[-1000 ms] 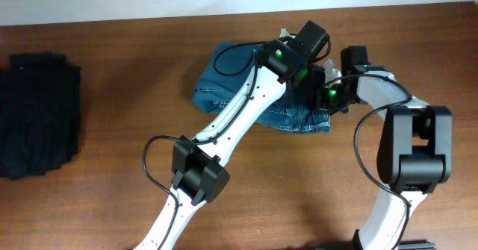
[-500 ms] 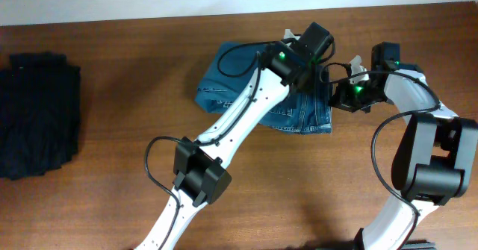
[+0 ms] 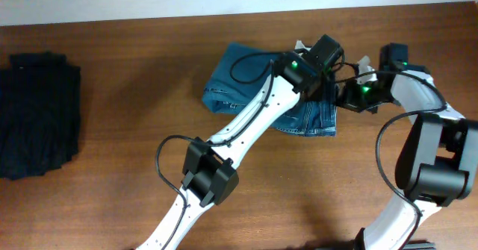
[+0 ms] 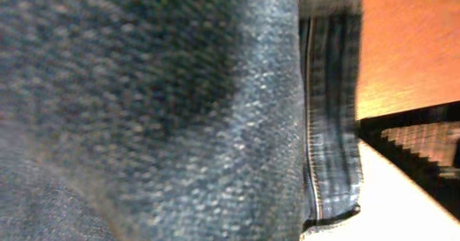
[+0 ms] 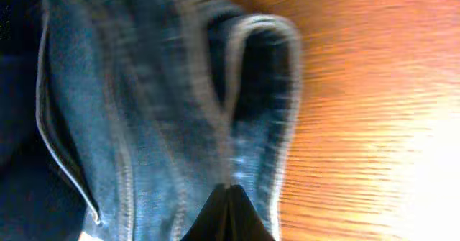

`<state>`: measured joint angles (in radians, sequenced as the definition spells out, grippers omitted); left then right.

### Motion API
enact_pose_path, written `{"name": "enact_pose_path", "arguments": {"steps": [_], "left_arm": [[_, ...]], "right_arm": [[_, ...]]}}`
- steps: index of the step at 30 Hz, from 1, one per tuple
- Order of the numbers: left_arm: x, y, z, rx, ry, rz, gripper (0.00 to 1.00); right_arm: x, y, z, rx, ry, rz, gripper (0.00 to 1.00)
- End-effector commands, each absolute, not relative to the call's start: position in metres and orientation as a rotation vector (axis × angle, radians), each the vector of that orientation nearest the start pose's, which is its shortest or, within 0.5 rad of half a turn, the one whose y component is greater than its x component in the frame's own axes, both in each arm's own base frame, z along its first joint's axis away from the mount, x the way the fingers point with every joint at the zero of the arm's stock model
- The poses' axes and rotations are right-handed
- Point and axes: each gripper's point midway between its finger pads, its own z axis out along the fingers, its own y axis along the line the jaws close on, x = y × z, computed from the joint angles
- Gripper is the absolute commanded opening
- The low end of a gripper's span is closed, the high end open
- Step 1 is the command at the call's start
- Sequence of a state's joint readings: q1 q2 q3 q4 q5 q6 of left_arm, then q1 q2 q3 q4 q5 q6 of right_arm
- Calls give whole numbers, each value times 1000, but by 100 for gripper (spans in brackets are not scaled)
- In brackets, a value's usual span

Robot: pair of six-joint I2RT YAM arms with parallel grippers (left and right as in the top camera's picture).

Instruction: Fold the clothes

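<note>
The clothes (image 3: 243, 75), blue denim jeans, lie in a folded bundle at the back middle of the table. My left gripper (image 3: 320, 57) holds up the bundle's right end. In the left wrist view, denim (image 4: 180, 111) with a stitched seam fills the frame and hides the fingers, and the cloth follows this gripper. My right gripper (image 3: 351, 93) sits at the bundle's right edge. Its black fingers (image 5: 230, 208) are shut together, with their tip against a raised denim fold (image 5: 251, 68).
A black folded garment pile (image 3: 37, 112) lies at the far left of the wooden table (image 3: 112, 190). Both arms crowd the bundle's right end, and the right arm's black and white body (image 4: 424, 147) shows close by in the left wrist view.
The left gripper has shifted right and the jeans bundle has slid right with it. The right gripper drew back to the right off the bundle, then held at its edge.
</note>
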<state>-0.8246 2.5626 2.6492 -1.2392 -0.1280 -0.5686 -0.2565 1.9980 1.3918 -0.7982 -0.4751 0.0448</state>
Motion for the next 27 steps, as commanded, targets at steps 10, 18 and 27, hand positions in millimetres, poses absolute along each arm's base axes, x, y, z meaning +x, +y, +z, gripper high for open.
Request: {"name": "enact_pose_path", "arguments": {"steps": [10,18,27], "left_arm": [[394,-440,117,393,2716,-376,53],[385,-475,137,685,2572,-513,92],[414,-450,203,648,2400,-392,92]], "right_arm": [[401,-78,49,578,2782,619,4],[401,-78,49,576,2782,619,4],[395,-88,55,568,2775,607,4]]}}
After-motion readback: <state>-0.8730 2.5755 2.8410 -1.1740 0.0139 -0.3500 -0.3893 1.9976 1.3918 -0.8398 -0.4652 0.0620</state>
